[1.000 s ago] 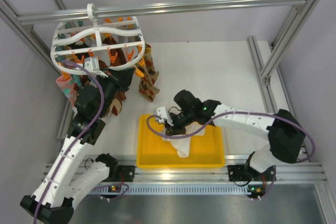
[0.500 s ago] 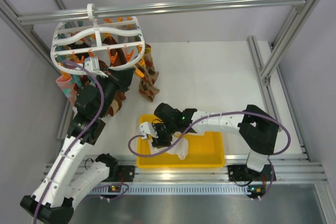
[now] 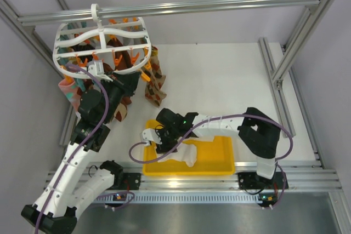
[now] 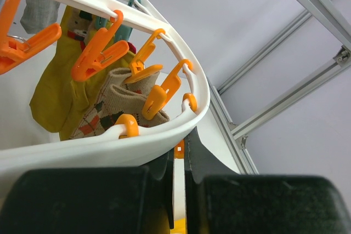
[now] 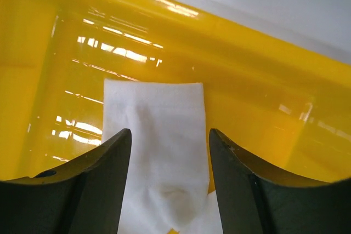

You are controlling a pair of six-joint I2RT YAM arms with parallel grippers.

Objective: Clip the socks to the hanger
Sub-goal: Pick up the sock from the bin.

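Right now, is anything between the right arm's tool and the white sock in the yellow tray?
Nothing. In the right wrist view the sock shows between the open fingers of the right tool, unobstructed, lying on the bare yellow tray floor.

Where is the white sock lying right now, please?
In the top view the sock lies in the yellow tray at the near edge, the open right gripper over its end.

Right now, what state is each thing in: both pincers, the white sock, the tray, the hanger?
right pincer: open, fingers either side of the white sock.
white sock: lying loose in the yellow tray, unclipped.
yellow tray: flat on the table.
hanger: hanging by its hook from the rail.
patterned socks: clipped to the hanger.
left pincer: at the hanger's rim; open or shut unclear.
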